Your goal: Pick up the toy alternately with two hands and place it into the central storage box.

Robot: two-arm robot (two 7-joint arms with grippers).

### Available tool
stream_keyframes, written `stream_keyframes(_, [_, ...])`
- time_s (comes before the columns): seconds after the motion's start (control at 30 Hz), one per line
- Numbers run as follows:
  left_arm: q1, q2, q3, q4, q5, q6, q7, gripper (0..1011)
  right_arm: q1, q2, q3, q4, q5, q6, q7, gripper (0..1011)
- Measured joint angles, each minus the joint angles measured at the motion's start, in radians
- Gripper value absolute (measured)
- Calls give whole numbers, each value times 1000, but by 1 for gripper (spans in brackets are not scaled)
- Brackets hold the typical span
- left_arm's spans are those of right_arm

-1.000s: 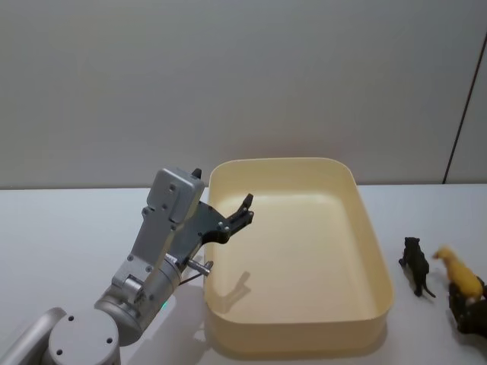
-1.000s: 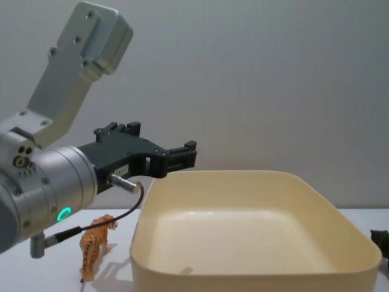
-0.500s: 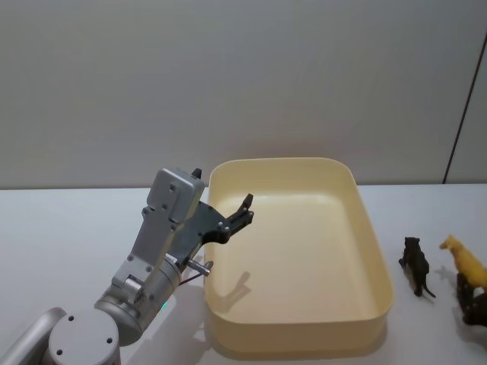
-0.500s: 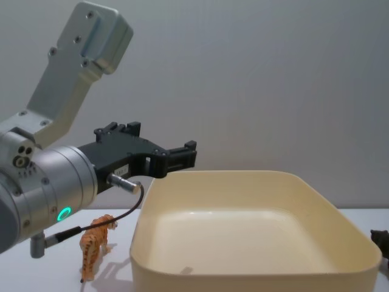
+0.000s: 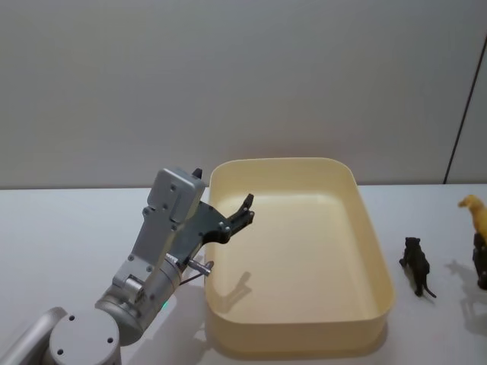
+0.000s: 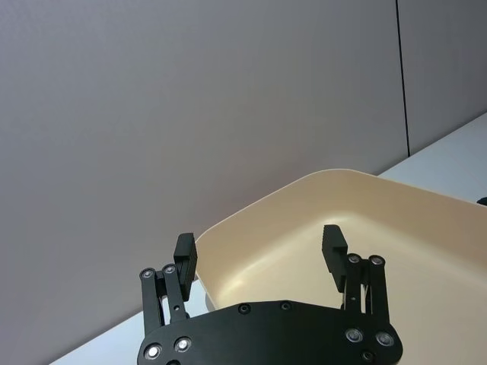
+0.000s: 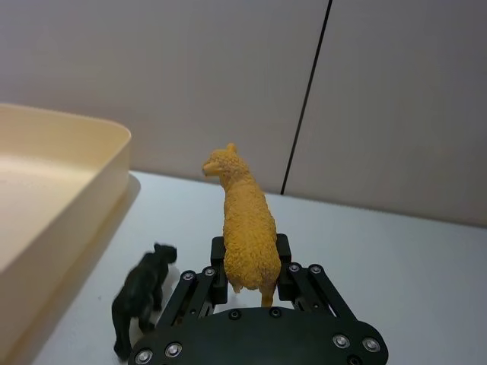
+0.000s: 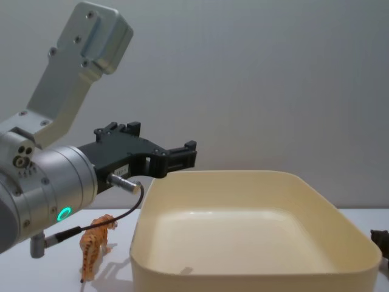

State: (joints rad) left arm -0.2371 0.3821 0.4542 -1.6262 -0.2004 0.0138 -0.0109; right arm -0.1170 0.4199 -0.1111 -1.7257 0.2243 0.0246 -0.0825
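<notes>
Right hand [image 7: 249, 265] pinches a yellow alpaca toy [image 7: 245, 217] beside the storage box [image 5: 297, 334]; left hand [image 6: 261, 251] spread over its left rim

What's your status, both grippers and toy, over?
Left gripper open over storage box rim. Right gripper shut on llama toy, held above table, right of box. Black toy stands between.

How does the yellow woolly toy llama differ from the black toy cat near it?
The yellow woolly toy llama is golden, with a long upright neck; the black toy cat is dark and low-bodied. The llama is clamped in the right gripper above the white table; the cat stands free on it. Both are animal figures right of the cream tub.
</notes>
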Motion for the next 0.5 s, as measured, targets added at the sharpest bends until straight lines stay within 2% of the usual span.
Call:
stream_keyframes(0.23, [0,0,0,0,0,0,0,1001,14,1,5,-29,7,-32,49,322])
stream_keyframes(0.5, [0,0,0,0,0,0,0,1001,38,-10,-4,-45,18,-31,126,322])
